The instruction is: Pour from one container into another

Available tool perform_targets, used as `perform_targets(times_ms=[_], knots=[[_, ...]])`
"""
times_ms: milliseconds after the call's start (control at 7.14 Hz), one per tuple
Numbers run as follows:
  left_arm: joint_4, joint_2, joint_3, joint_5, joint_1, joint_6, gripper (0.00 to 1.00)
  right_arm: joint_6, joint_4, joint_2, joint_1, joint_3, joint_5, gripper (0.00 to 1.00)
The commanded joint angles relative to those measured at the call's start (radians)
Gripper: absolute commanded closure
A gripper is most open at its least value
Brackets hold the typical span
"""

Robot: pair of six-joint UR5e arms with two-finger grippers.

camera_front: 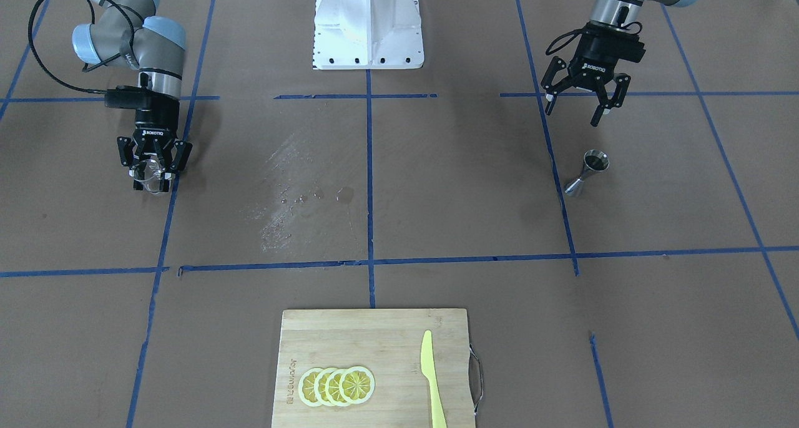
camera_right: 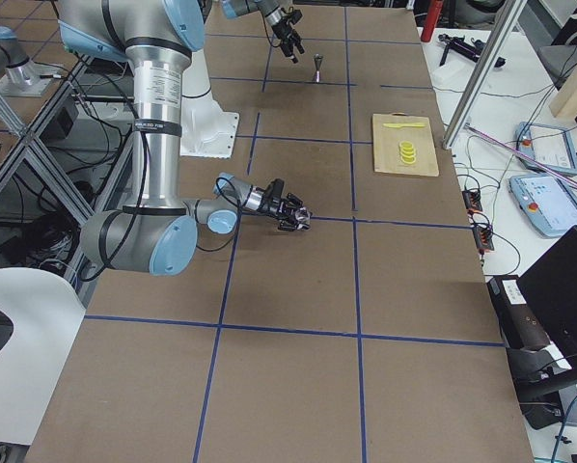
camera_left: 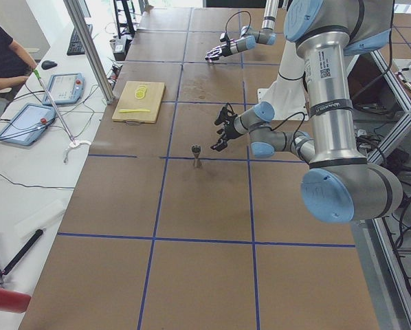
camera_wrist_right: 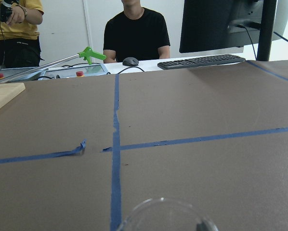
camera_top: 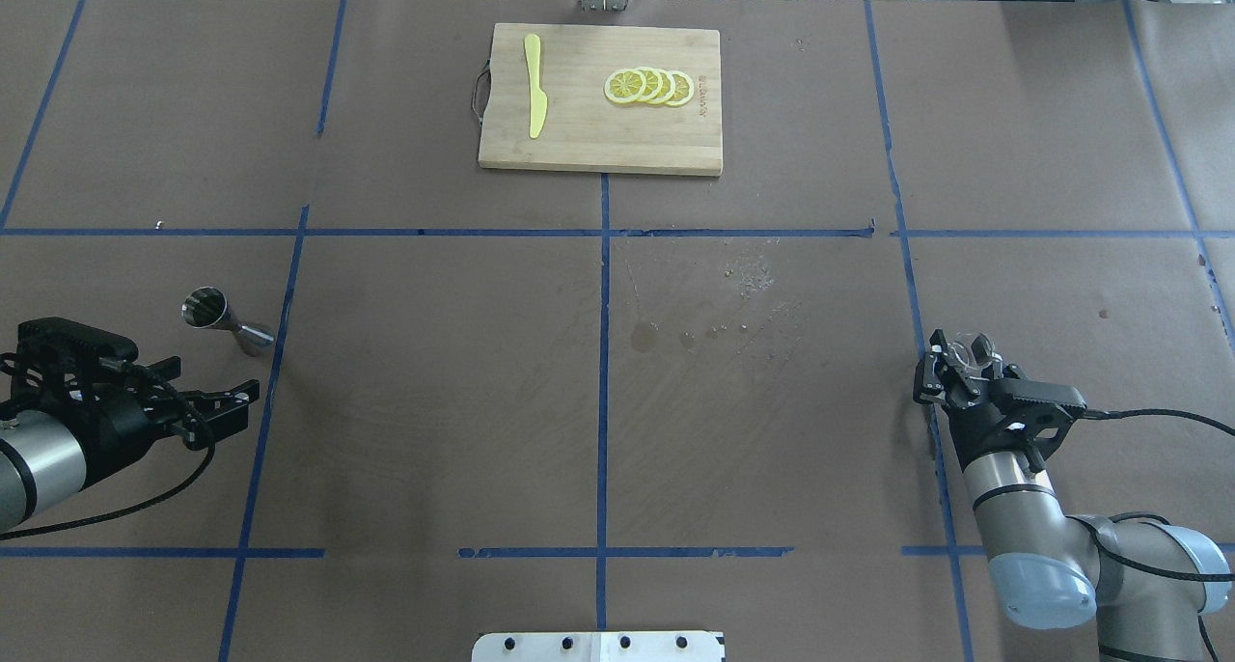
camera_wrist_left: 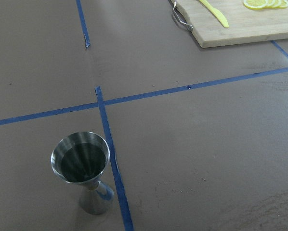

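Bright, even overhead light, soft shadows; near glass cup [camera_wrist_right: 165,216] apparently blurred.

Brown table [camera_top: 434,401] gridded with blue tape [camera_top: 604,353]; white bench [camera_left: 13,206] alongside with keyboard [camera_wrist_right: 202,61], monitor [camera_wrist_right: 216,24]

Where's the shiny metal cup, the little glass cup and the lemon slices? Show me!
steel jigger [camera_front: 585,175], front-facing view, on its narrow waist.
glass cup [camera_top: 965,351], overhead view, on its open top, held between the jaws.
lemon slices [camera_front: 337,385], front-facing view, on the middle of the overlapping row.
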Motion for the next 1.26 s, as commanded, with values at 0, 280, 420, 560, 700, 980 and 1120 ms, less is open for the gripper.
perform_targets(times_ms=[0,280,420,560,700,980,1120], knots=[[-0.001,0.001,0.0,-0.003,-0.006,0.001,0.0,-0.089,0.024,-0.003,0.001,0.037,0.023,0.01],[-0.001,0.0,-0.002,-0.003,-0.006,0.001,0.0,-0.091,0.024,-0.006,0.001,0.036,0.025,0.0],[-0.001,0.0,-0.002,-0.003,-0.006,0.001,0.0,-0.091,0.023,-0.006,0.001,0.039,0.028,0.0],[-0.001,0.0,-0.004,-0.006,-0.007,0.002,0.0,-0.092,0.024,-0.006,0.001,0.041,0.03,0.0],[-0.001,0.0,-0.004,-0.006,-0.007,0.004,0.0,-0.092,0.024,-0.006,0.001,0.042,0.031,0.0],[-0.001,0.0,-0.005,-0.016,-0.018,0.005,0.0,-0.094,0.024,-0.009,0.002,0.053,0.031,0.0],[-0.001,-0.002,-0.007,-0.054,-0.048,0.007,0.0,-0.126,0.024,-0.014,0.004,0.077,0.031,0.0]])
